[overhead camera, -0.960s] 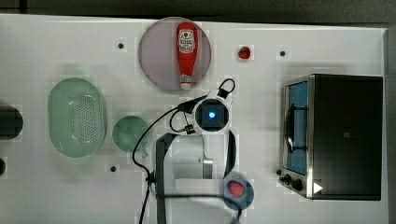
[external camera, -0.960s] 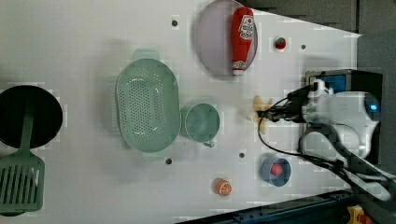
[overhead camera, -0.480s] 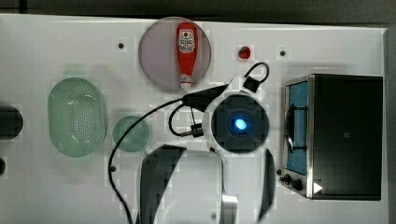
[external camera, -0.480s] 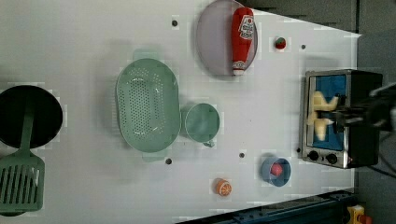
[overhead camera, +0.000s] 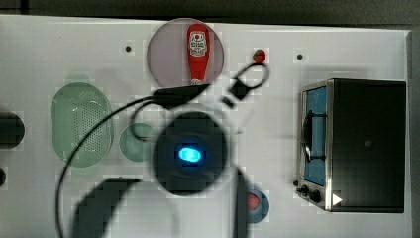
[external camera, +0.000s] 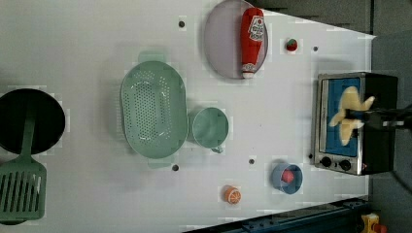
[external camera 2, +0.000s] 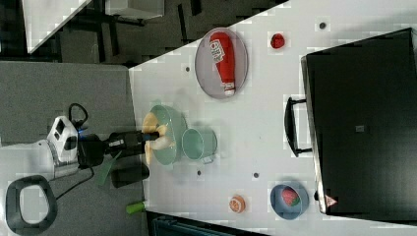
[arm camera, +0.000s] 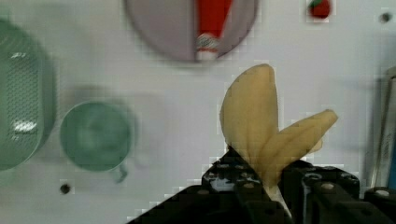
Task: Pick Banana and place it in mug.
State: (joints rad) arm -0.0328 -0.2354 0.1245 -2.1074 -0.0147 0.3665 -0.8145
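A robotics lab staged as a toy kitchen: a white tabletop [external camera: 97, 39] drilled with bolt holes carries a toaster oven [external camera: 357, 121], ketchup bottle [external camera: 252, 41], green colander [external camera: 153, 109], frying pan [external camera: 29, 121] and spatula [external camera: 22, 187] (play food scattered between), with grey floor beyond

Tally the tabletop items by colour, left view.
Green: 3 - basket, mug, spatula
Red: 3 - ketchup bottle, small fruit, fruit in bowl
Yellow: 1 - banana, held in gripper
Orange: 1 - slice
Blue: 1 - bowl
Black: 2 - pan, oven
Purple: 1 - plate
Total: 12
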